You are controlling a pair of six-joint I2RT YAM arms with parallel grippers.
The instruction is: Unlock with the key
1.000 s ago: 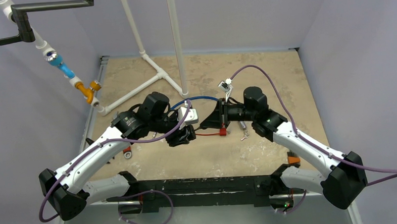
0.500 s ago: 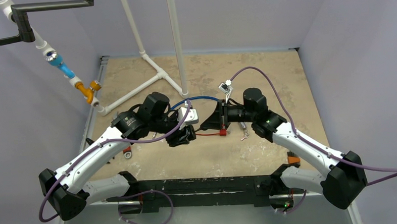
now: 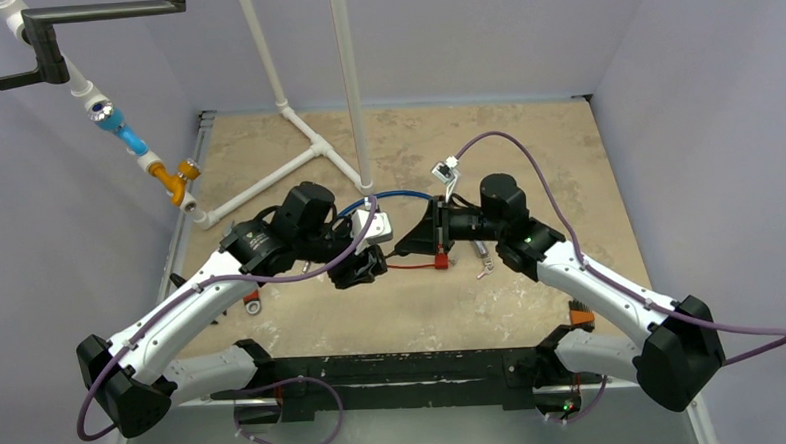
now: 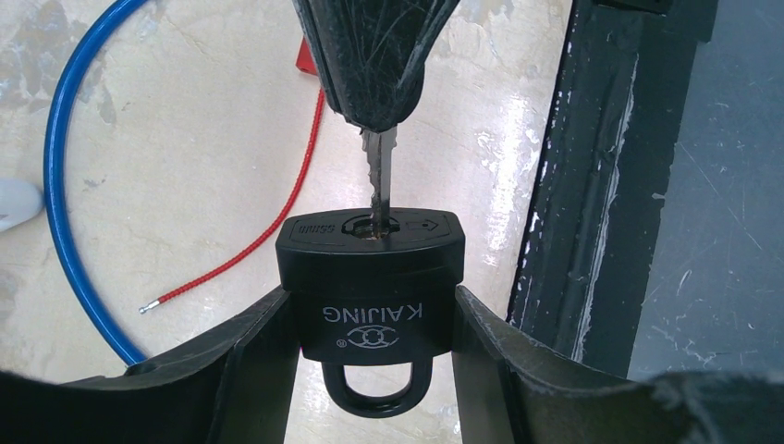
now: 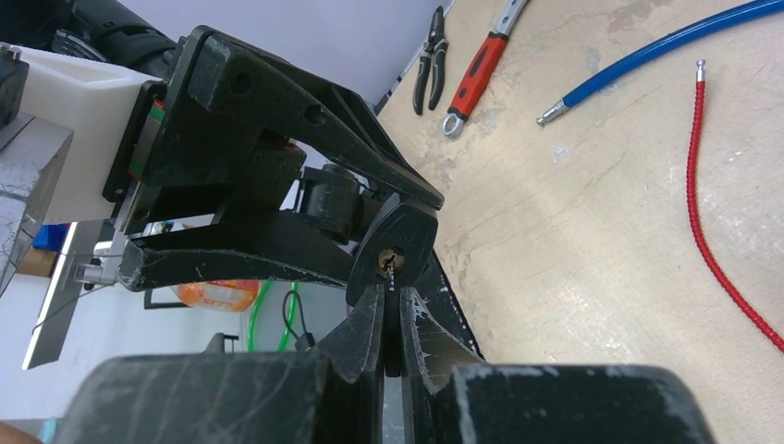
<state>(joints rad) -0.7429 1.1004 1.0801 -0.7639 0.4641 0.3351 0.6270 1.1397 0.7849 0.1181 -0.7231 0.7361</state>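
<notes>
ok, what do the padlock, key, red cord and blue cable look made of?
Padlock: matte black shell, likely plastic-covered or painted metal; cannot tell which.
Key: bare silvery metal blade with a notched edge.
Red cord: looks ribbed or braided, with a metal end tip; possibly coated wire.
Blue cable: smooth glossy sleeve, probably plastic or rubber.

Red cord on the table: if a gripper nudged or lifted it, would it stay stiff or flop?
Probably floppy: the red cord lies in a loose curve on the table, not straight. It looks thin, so it is likely light and apt to snake rather than slide whole. Its small metal tip may swing if lifted.
</notes>
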